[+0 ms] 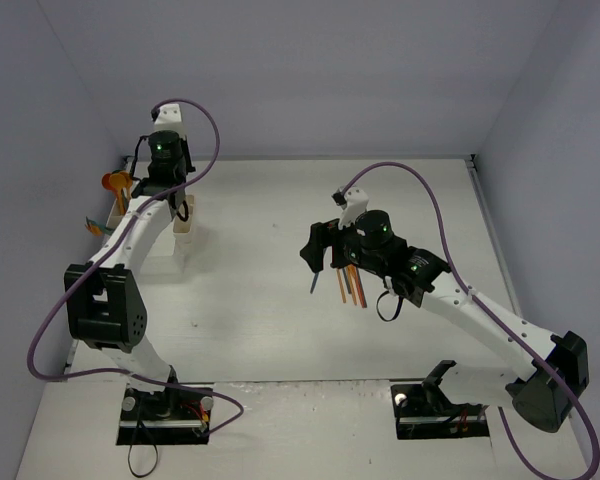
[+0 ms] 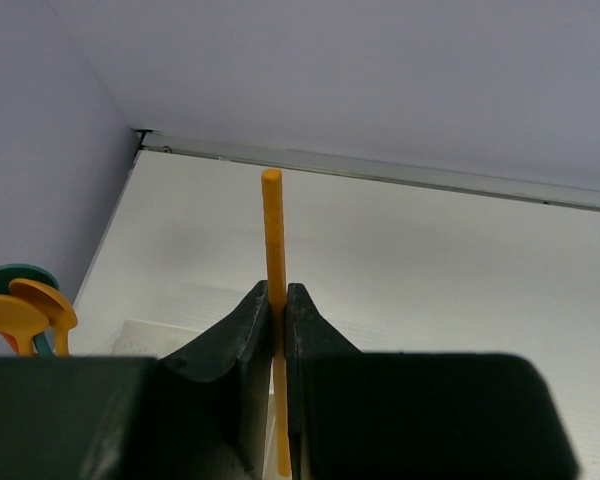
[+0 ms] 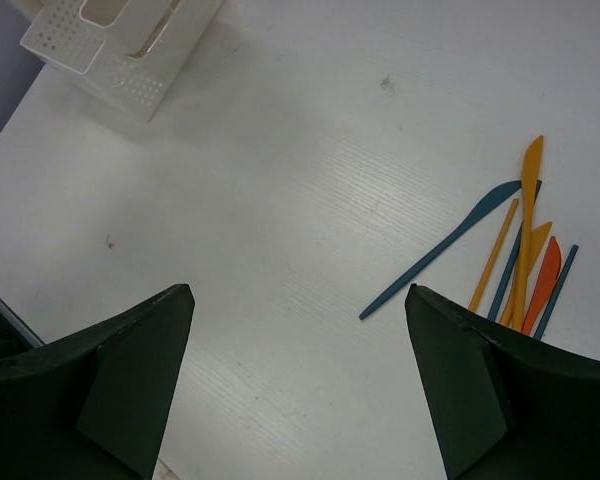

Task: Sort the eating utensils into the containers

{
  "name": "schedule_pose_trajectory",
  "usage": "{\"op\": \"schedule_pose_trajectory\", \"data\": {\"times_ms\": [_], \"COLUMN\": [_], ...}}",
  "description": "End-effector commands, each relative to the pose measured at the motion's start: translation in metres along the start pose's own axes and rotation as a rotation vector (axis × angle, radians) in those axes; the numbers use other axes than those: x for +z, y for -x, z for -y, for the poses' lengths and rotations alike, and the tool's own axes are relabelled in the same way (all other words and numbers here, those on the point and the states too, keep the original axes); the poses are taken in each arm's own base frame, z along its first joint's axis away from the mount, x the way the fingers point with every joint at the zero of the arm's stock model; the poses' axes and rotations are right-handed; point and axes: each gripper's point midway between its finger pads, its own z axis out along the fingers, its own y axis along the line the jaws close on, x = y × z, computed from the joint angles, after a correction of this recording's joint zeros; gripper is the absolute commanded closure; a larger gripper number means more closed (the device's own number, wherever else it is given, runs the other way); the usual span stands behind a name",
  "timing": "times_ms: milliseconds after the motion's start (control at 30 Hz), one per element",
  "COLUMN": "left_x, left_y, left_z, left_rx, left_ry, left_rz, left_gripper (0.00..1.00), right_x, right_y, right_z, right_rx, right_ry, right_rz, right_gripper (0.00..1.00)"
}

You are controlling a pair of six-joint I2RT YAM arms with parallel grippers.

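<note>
My left gripper (image 2: 278,300) is shut on a thin orange stick (image 2: 272,230) that stands upright between its jaws. In the top view it hangs over the white containers (image 1: 183,238) at the back left. Orange spoons (image 2: 22,318) and a teal one (image 2: 20,272) stand in a container beside it. My right gripper (image 3: 298,292) is open above bare table with nothing between its fingers. To its right lies a loose pile of utensils (image 1: 350,285): a long blue one (image 3: 440,250), a yellow one (image 3: 528,220), a red-orange one (image 3: 545,280) and thin sticks.
The containers (image 3: 110,40) show at the top left of the right wrist view, well away from the pile. Purple cables (image 1: 420,185) loop over both arms. Walls close off the table at the back and on both sides.
</note>
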Motion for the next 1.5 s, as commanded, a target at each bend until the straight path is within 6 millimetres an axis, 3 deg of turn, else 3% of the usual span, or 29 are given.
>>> {"op": "schedule_pose_trajectory", "data": {"times_ms": [0, 200, 367, 533, 700, 833, 967, 1100, 1333, 1467], "left_x": [0.007, 0.010, 0.000, -0.024, -0.063, -0.102, -0.132, -0.174, -0.205, -0.212], "left_y": [0.008, -0.016, -0.009, 0.007, 0.019, 0.016, 0.004, -0.007, -0.033, -0.034], "left_z": [0.001, -0.002, -0.010, -0.020, -0.025, -0.019, -0.001, 0.021, 0.026, 0.025], "left_rx": [-0.026, -0.022, -0.024, -0.028, -0.046, -0.107, -0.181, -0.188, -0.183, -0.187], "left_ry": [-0.008, 0.013, 0.044, 0.062, 0.039, -0.024, -0.135, -0.249, -0.298, -0.305], "left_rz": [0.060, 0.013, 0.020, 0.021, -0.038, -0.123, -0.194, -0.250, -0.300, -0.303], "left_gripper": [0.98, 0.85, 0.67, 0.44, 0.28, 0.27, 0.27, 0.27, 0.26, 0.26], "right_x": [0.000, 0.003, 0.007, 0.014, 0.025, 0.040, 0.051, 0.062, 0.067, 0.066], "right_y": [0.019, 0.010, 0.005, -0.008, -0.037, -0.072, -0.100, -0.124, -0.157, -0.169], "right_z": [0.000, 0.017, 0.038, 0.061, 0.093, 0.105, 0.115, 0.120, 0.128, 0.132], "right_rx": [-0.006, 0.016, 0.035, 0.072, 0.121, 0.146, 0.188, 0.202, 0.252, 0.257], "right_ry": [-0.003, -0.076, -0.157, -0.234, -0.343, -0.383, -0.434, -0.464, -0.521, -0.541], "right_rz": [0.058, 0.044, 0.028, -0.029, -0.134, -0.245, -0.315, -0.384, -0.462, -0.492], "right_gripper": [0.15, 0.15, 0.15, 0.18, 0.31, 0.44, 0.49, 0.63, 0.72, 0.72]}}
